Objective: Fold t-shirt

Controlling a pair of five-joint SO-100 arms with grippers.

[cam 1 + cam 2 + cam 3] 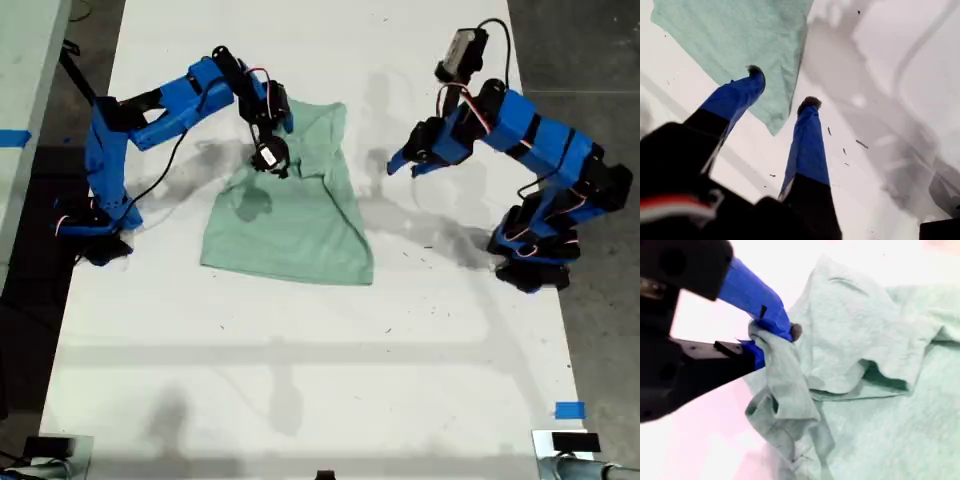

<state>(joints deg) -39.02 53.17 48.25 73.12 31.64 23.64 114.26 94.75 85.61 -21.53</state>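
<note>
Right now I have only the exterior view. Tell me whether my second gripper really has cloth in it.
Observer: It does. In the second wrist view the fingers are closed on a bunched fold of the t-shirt.
Operator: Noted for my second gripper. Now report on my first gripper.
Observer: Its jaws stand apart with nothing between them.
Operator: Say what lies under it.
Observer: Mostly bare white table. One corner of the t-shirt shows beyond the fingertips, and they are not touching it.
</note>
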